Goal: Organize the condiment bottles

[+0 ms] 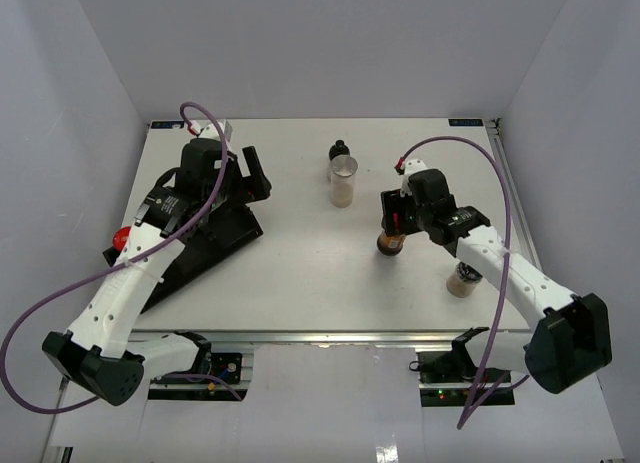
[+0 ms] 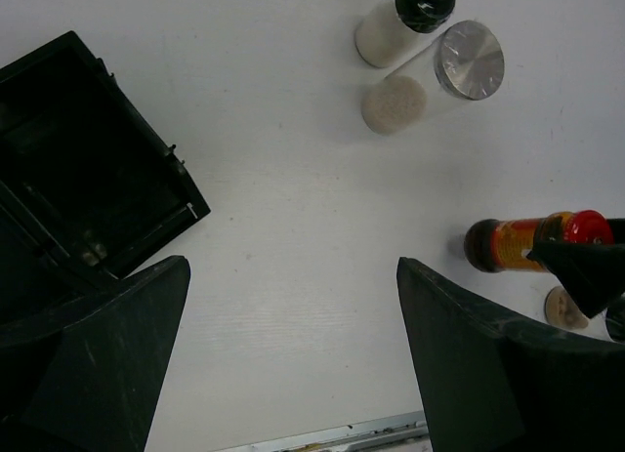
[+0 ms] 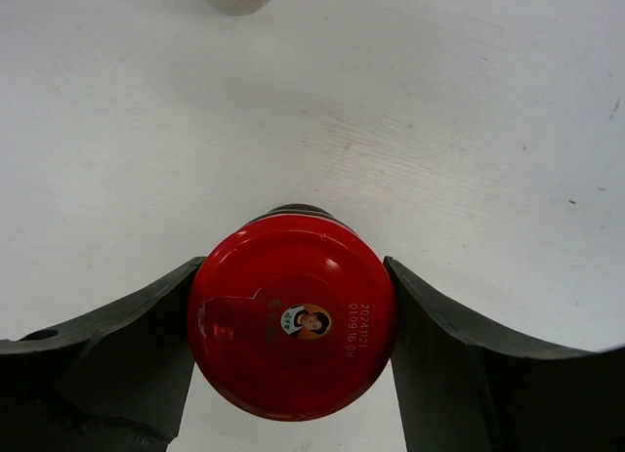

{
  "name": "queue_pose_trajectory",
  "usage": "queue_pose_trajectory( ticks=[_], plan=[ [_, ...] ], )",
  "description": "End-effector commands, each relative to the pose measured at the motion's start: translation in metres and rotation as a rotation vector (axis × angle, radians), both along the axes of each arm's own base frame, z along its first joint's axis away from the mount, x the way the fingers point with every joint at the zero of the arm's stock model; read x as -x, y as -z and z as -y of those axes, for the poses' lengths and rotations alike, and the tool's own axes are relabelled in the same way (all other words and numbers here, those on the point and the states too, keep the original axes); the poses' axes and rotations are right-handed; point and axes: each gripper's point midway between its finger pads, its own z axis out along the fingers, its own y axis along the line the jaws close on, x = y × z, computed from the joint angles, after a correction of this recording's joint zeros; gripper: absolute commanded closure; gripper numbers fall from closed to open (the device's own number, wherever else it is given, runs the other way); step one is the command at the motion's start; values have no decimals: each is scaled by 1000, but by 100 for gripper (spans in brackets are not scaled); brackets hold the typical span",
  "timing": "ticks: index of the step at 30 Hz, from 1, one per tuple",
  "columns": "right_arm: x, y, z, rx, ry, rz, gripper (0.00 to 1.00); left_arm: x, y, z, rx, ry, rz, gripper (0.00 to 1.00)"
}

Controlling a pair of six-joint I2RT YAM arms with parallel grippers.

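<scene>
The right fingers point(image 3: 117, 364) were clamped on the cap of the red-capped bottle point(image 1: 390, 245), which was held upright just above the worktop point(image 1: 300, 273) right of centre, well apart from the tray point(image 1: 215, 238). The hold seemed to be on the smooth round cap alone, so a quick lift or swing could let the bottle twist, slip out and topple. Carried toward the tray, it might also clip the silver-capped jar point(image 1: 343, 180) or the black-capped jar point(image 1: 339, 150) standing together further back. The left fingers point(image 2: 107, 354) hung spread apart and empty beside the tray. The bottle was small and round, with dark reddish-brown contents and a glossy red cap bearing a printed sticker.
</scene>
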Motion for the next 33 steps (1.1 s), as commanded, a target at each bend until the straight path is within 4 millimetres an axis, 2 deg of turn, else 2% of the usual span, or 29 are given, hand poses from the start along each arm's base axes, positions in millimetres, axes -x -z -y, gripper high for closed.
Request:
queue_pose_trajectory(
  ticks=[1, 4, 7, 10, 11, 13, 14, 15, 16, 18, 22, 25, 30, 33],
  plan=[
    [7, -60, -53, -186, -113, 168, 92, 17, -26, -12, 24, -1, 34, 2],
    [18, -63, -84, -204, -182, 178, 92, 21, -25, -15, 24, -8, 34, 2],
    [17, -66, -108, -196, -202, 195, 92, 26, -22, -20, 10, -11, 31, 2],
    [22, -71, -145, -202, -262, 209, 92, 30, -22, -26, -10, -28, 29, 2],
    [20, -67, -150, -190, -263, 203, 92, 30, -23, -29, -14, -34, 33, 2],
    [22, -76, -178, -193, -299, 222, 92, 34, -24, -35, -24, -52, 36, 2],
    [20, -68, -187, -176, -305, 208, 92, 36, -25, -36, -25, -54, 40, 2],
    [22, -77, -193, -187, -318, 220, 92, 36, -24, -37, -28, -57, 39, 2],
    [21, -66, -206, -162, -329, 207, 92, 39, -25, -39, -27, -61, 45, 2],
    [22, -60, -226, -143, -353, 198, 92, 42, -26, -42, -29, -64, 44, 2],
    [23, -55, -252, -121, -374, 204, 92, 48, -33, -46, -26, -71, 54, 2],
    [24, -49, -264, -98, -378, 208, 92, 50, -35, -47, -25, -72, 58, 2],
    [27, -33, -273, -71, -374, 195, 91, 53, -33, -49, -24, -78, 59, 2],
    [30, -27, -274, -63, -369, 193, 81, 55, -30, -49, -20, -79, 62, 2]
  ],
)
